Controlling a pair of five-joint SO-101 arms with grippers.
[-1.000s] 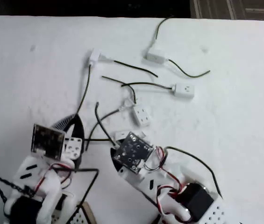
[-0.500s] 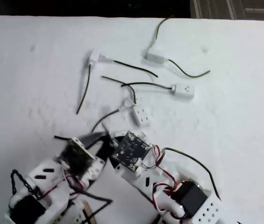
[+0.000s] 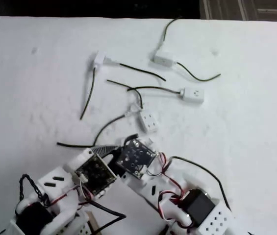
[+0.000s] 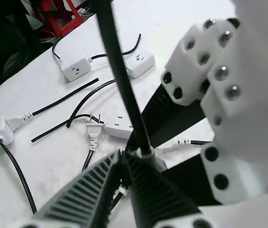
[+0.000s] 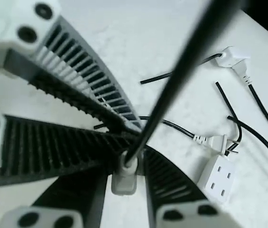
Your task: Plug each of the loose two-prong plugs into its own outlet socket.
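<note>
Finding: both arms meet at the near centre of the table. The right gripper is pinching a small white plug; I cannot make out its prongs. The left gripper has its fingers pressed together beside that plug, with its black cord running free past them.

Assessment: I judge the left gripper to be there to steady or re-seat the plug in the right jaws before it goes to a socket.

Just beyond the grippers lies the multi-socket block, with a second plug loose beside it. A single outlet lies farther right, a far outlet beyond it, and a third plug far left. I see the far-left plug seated in a socket.
</note>
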